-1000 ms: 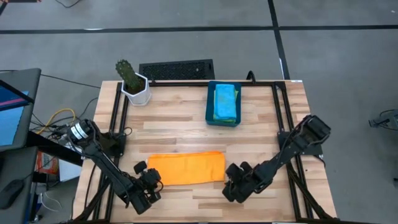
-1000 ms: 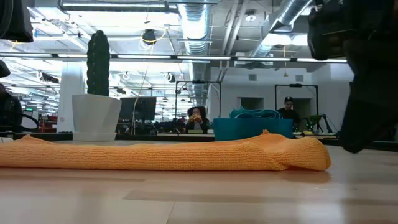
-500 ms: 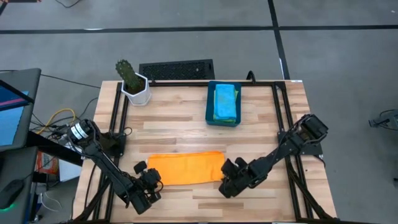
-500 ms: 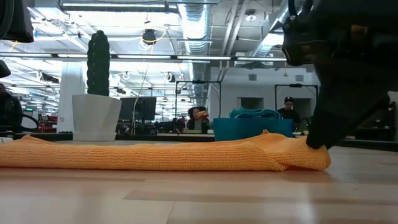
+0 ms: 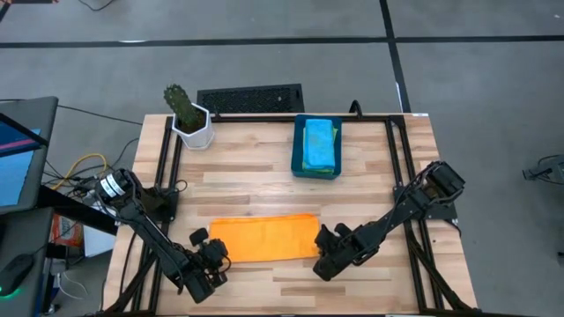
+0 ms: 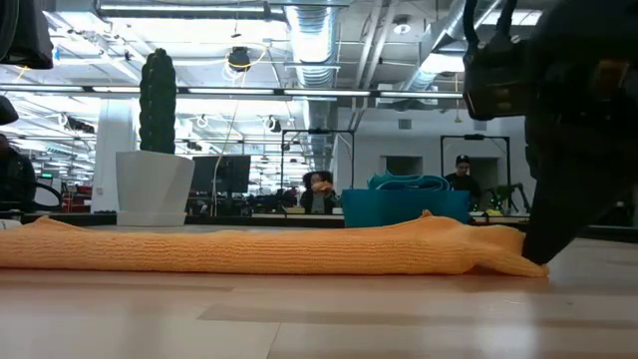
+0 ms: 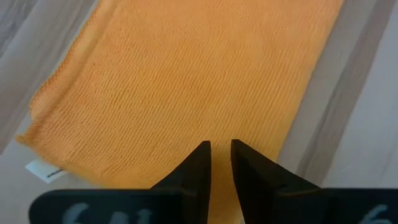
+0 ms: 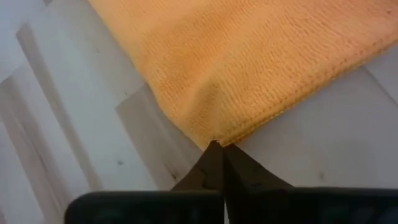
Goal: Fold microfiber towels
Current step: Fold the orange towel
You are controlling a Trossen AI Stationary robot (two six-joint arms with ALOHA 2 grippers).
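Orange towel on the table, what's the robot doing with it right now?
The orange towel lies folded into a long strip on the wooden table. The right gripper has pinched one corner of it; the left gripper hovers by the opposite end. More towels sit in the blue bin at the back.

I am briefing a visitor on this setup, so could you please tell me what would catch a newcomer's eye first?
The bright orange microfiber towel, folded into a long strip near the front of the wooden table, stands out most. The right gripper pinches its right corner, while the left gripper hovers by its left end. Behind sit a dark blue rectangular bin of towels and a potted cactus.
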